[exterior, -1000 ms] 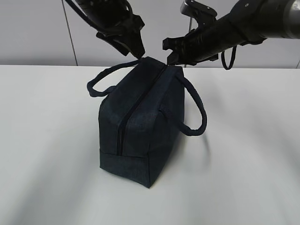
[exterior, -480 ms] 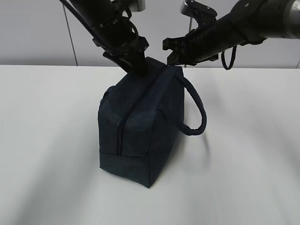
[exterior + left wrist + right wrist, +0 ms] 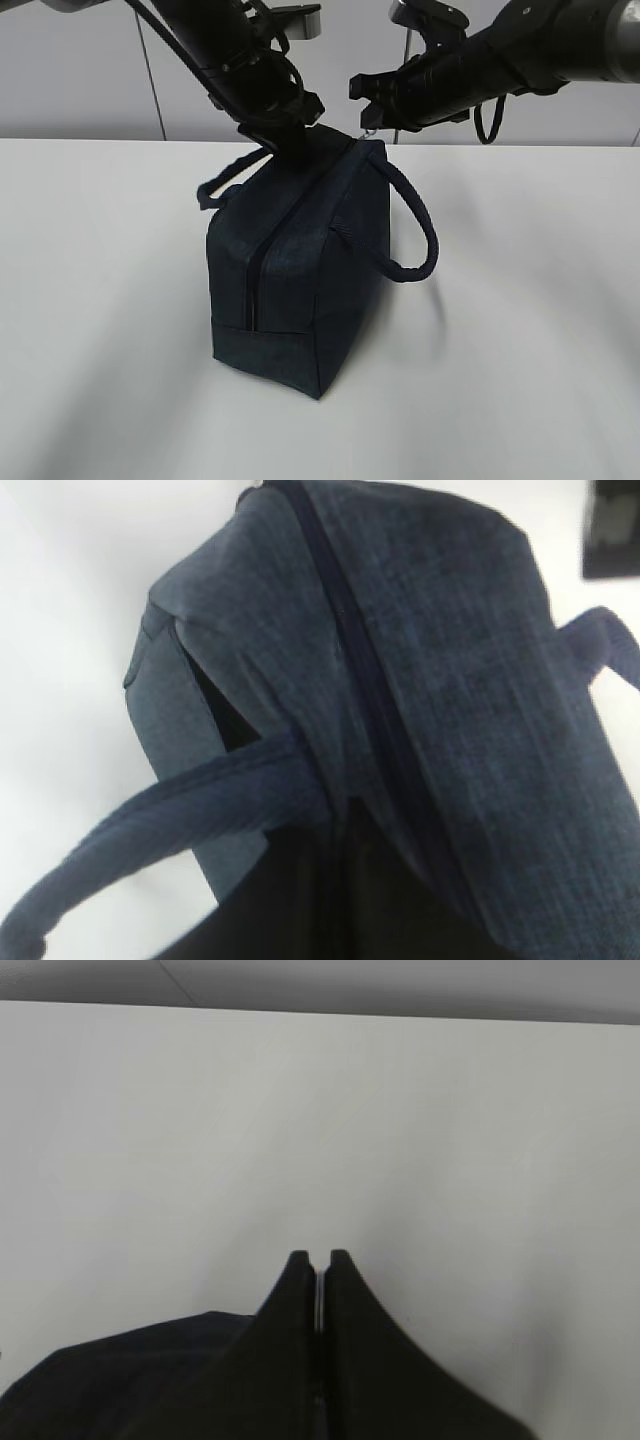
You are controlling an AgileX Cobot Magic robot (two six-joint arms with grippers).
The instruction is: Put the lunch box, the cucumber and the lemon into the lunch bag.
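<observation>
Lunch bag (image 3: pixel 295 265): upright on tabletop (image 3: pixel 520 320), zipper shut | left end effector (image 3: pixel 283 137): closed, pressed on bag's top far end, hold on fabric not confirmed | right end effector (image 3: pixel 370 118): closed, something thin and pale pinched, just above bag's far corner

A plain white table (image 3: pixel 520 330) meets a pale grey panelled wall (image 3: pixel 70 70) behind it.

Table (image 3: pixel 520 330): open on all sides of lunch bag (image 3: pixel 300 270); above it, both hands crowd the top seam, apparently zipped.
</observation>
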